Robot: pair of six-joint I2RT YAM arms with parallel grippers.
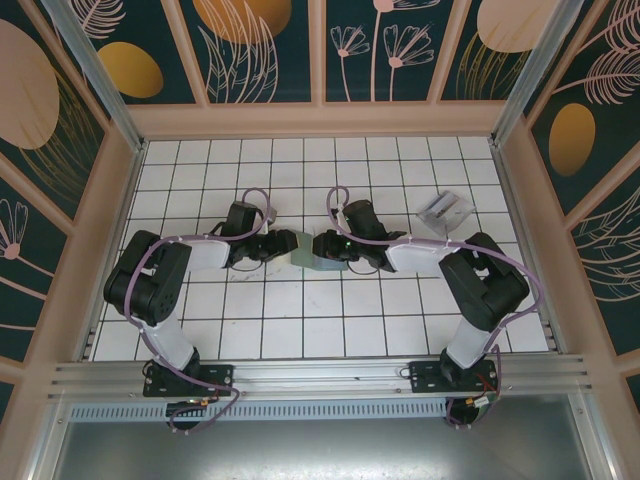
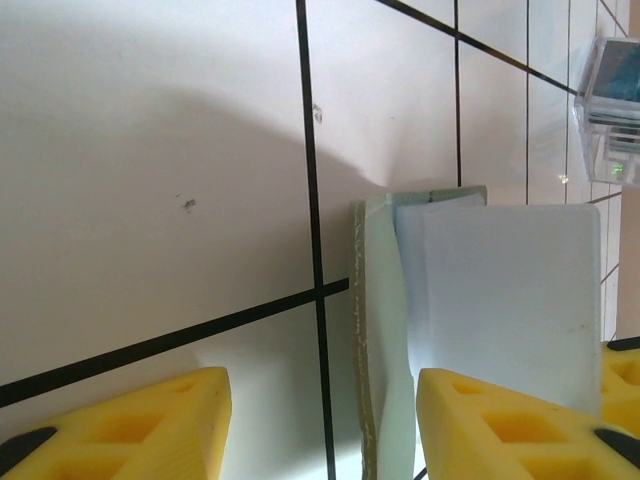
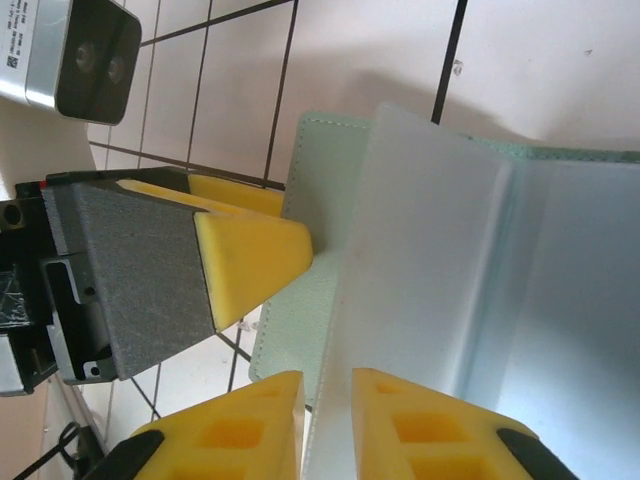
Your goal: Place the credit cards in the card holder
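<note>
Closing the right hand around the pale inner flap of the card holder [image 3: 560, 290], bracing its green cover against the wide-spread left hand [image 2: 320, 385] mid-worktop, apparently to bare the pockets, leaving the credit cards [image 1: 445, 210] loose toward the far right corner.

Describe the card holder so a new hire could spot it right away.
On the white tiled table, go to the centre, where the left claw and right claw meet. The card holder is partly open between them: sage-green outside, pale bluish-grey inside, unlike the loose credit cards lying apart at the far right.
</note>
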